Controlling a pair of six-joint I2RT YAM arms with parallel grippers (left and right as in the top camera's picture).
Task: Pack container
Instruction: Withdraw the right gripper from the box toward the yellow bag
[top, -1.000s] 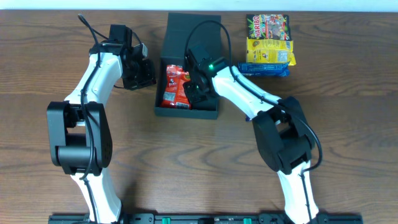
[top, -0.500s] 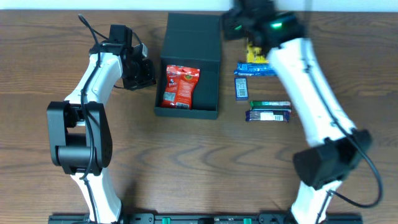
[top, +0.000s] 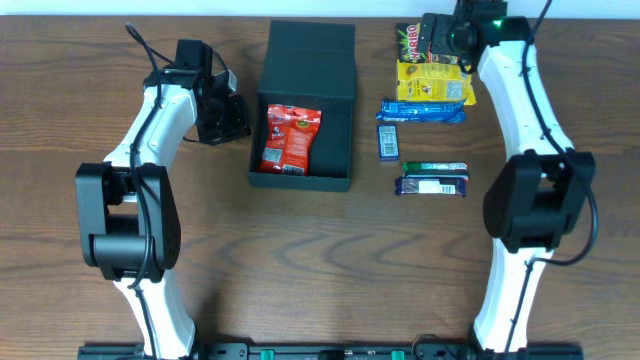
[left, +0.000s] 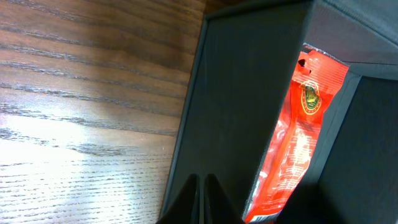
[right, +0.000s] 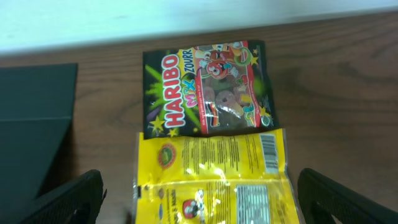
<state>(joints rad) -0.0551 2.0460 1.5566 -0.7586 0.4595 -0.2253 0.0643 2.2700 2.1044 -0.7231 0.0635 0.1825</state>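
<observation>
The container (top: 335, 140) is a black box standing open, its lid (top: 312, 55) folded back toward the far edge. A red snack packet (top: 290, 140) lies inside along its left wall. My left gripper (top: 232, 118) is shut and empty, its tips against the outside of the left wall. The left wrist view shows the closed fingertips (left: 203, 182) at the container wall (left: 242, 106), with the red packet (left: 301, 137) beyond. My right gripper (top: 442, 42) hangs open over a yellow packet (right: 214, 180), one finger (right: 74, 199) on each side. A Haribo bag (right: 205, 87) lies just past it.
Right of the box lie a blue packet (top: 422, 110), a small blue bar (top: 386, 141), a green bar (top: 434, 167) and a dark blue bar (top: 432, 185). The table's far edge runs just behind the Haribo bag (top: 407, 38).
My right arm rose out of the box, leaving the red packet inside, swung to the back right over the yellow packet and opened. The left arm has not moved.
</observation>
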